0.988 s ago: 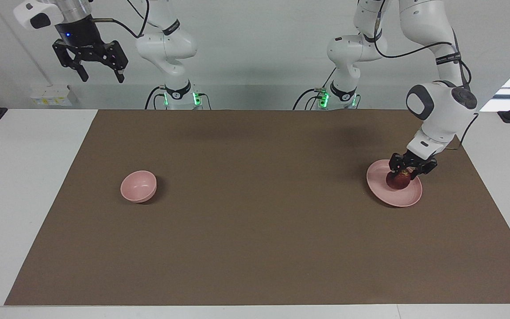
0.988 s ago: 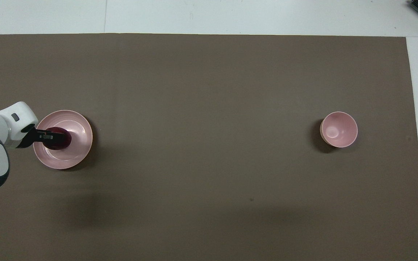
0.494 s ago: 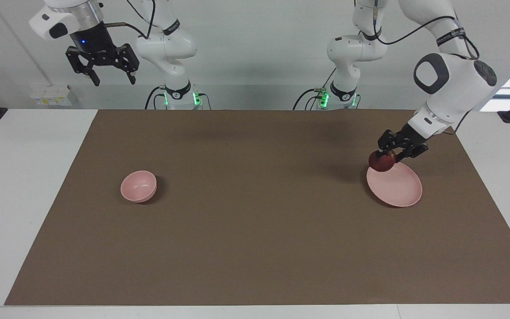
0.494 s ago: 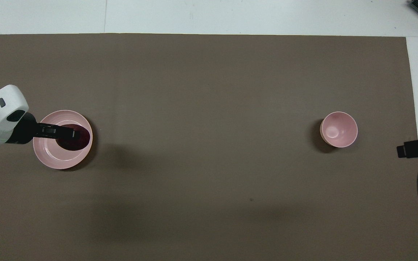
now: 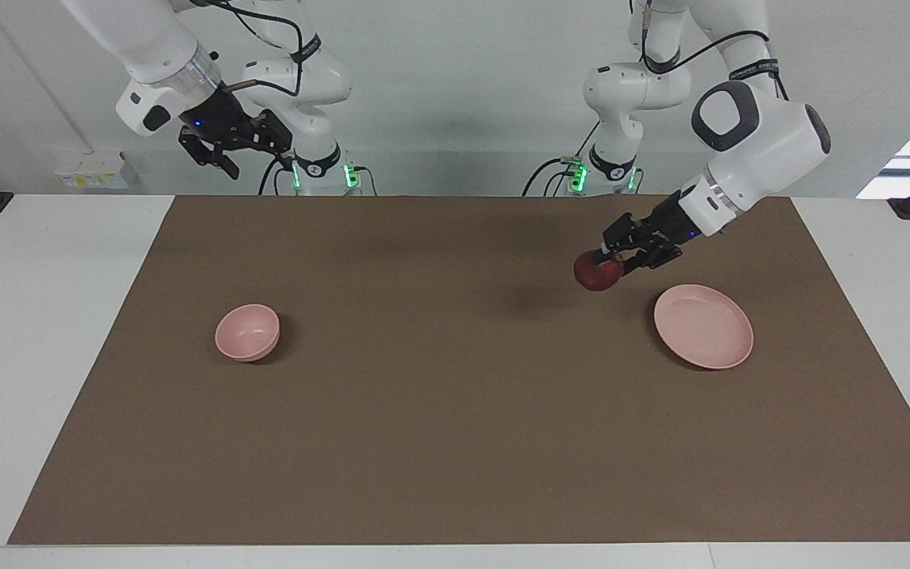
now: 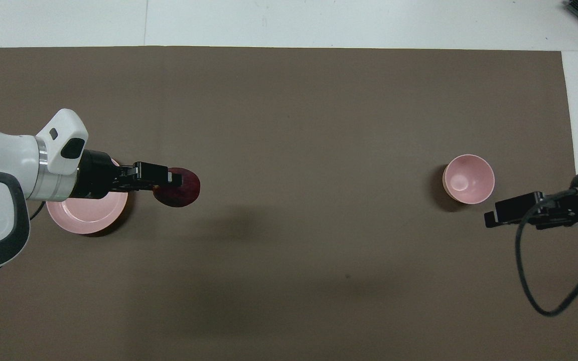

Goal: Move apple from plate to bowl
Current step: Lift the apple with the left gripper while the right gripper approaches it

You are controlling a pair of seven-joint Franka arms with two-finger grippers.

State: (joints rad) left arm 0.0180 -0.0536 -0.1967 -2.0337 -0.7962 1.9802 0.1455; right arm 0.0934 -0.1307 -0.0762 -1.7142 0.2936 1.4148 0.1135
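Left pincer [image 5: 611, 259] carries apple [image 5: 598, 273] over mat [image 5: 455, 442].

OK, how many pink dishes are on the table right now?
2. The bowl sits toward the right arm's end of the brown mat; the plate, now empty, sits toward the left arm's end. Nothing seems hidden.
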